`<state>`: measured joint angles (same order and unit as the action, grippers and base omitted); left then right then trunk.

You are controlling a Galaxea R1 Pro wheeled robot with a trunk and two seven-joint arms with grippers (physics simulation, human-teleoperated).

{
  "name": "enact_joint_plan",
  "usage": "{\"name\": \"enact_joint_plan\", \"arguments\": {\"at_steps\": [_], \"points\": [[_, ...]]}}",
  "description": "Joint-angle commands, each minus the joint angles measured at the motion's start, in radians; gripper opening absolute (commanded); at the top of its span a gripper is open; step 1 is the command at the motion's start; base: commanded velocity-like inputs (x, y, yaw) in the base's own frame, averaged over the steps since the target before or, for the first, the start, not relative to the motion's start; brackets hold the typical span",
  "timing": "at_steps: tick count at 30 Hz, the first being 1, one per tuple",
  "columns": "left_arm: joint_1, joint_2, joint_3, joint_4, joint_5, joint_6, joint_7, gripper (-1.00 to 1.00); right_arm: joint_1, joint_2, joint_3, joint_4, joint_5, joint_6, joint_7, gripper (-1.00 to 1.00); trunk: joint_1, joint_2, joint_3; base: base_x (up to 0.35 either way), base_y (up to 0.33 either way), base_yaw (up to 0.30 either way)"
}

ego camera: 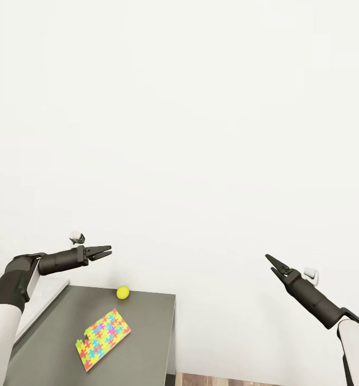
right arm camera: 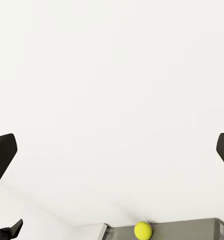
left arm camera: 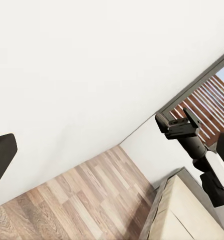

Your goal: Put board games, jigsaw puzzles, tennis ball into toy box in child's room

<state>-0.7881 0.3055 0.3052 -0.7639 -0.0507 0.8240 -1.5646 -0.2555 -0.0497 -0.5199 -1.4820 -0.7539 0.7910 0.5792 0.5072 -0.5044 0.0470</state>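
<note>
Your left gripper hangs above the table's dark grey wing, fingers wide open, nothing between them. Below it a jigsaw puzzle lies flat on that wing, a thin multicoloured board turned at an angle, and the yellow-green tennis ball sits near the back edge by the wall, apart from the puzzle. Your right gripper is off beyond the table's end, open and empty.
</note>
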Motion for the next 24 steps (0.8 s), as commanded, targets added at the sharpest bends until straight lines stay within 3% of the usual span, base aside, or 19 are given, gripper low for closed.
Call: {"name": "enact_joint_plan", "arguments": {"at_steps": [1,24], "points": [[0.0,0.0,0.002,0.0,-0.006,0.011,-0.006,1.0,-0.001,0.0,-0.002,0.0,-0.002,0.007,0.002,1.0,0.0,-0.001,0.0,0.0,0.0,0.0],[0.0,0.0,0.004,0.0,-0.011,0.012,-0.006,1.0,-0.001,0.0,0.003,0.0,0.0,0.007,-0.012,1.0,0.0,-0.001,0.0,0.0,0.0,0.0]]}}
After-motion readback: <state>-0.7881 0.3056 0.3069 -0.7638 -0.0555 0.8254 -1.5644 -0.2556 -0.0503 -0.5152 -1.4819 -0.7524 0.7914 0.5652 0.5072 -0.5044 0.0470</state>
